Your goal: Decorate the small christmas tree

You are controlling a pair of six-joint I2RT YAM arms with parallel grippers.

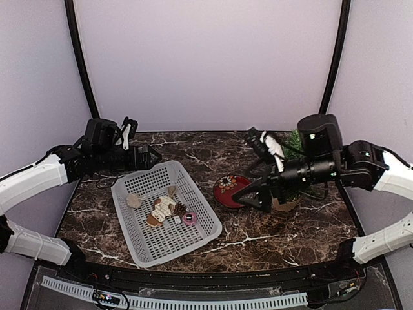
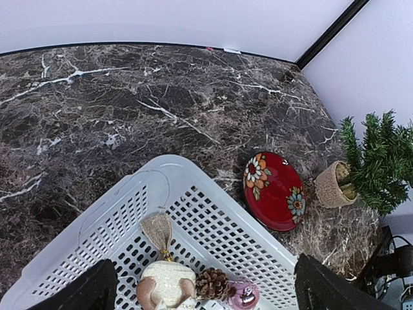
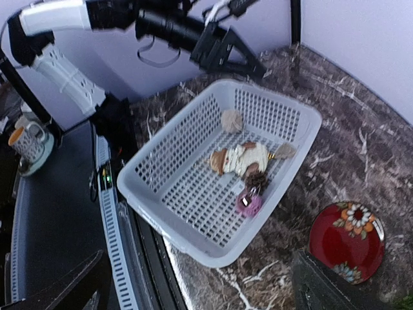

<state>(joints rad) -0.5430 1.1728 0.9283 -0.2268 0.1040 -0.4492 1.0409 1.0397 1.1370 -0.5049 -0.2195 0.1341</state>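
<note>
The small christmas tree stands in a beige pot at the right of the table, mostly hidden behind my right arm. In the left wrist view the small christmas tree shows at the right edge. My right gripper hangs open over the table beside the pot, with nothing between its fingers. My left gripper is open above the far rim of the white basket. In the basket lie a cream figure ornament, a pine cone, a pink bauble and a beige ball.
A red round plate with painted flowers lies between the basket and the pot. The dark marble table is walled in by white panels. A ribbed cable rail runs along the near edge.
</note>
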